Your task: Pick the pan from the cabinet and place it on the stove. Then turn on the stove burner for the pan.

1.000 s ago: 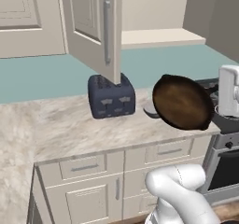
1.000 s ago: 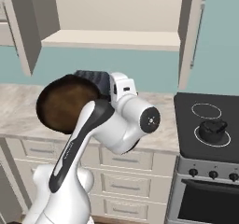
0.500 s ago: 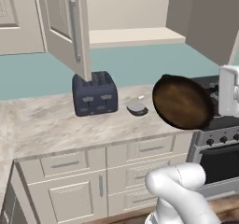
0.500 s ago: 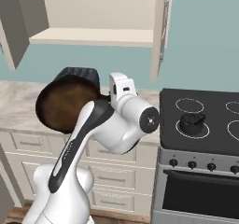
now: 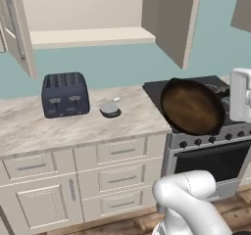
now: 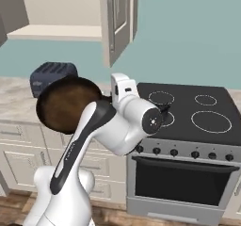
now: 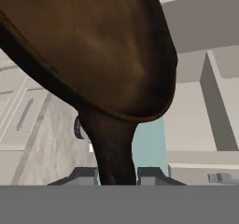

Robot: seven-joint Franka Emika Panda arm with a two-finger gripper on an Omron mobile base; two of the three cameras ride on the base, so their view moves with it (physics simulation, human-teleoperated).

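Pan [image 5: 191, 106]: you see it carried in the air, tilted on edge, its handle clenched in the pincer [image 7: 116, 174] in the hand view. It hangs over the front left corner of the stove [image 6: 188, 126], above the knobs [image 6: 193, 153]. Beyond, a kettle [image 6: 163, 109] sits on the near left ring. On the tabletop [image 5: 29, 126] to the left: small grey dish [image 5: 110, 110], then toaster [image 5: 64, 94]. Behind stands the open cabinet [image 5: 88, 13].
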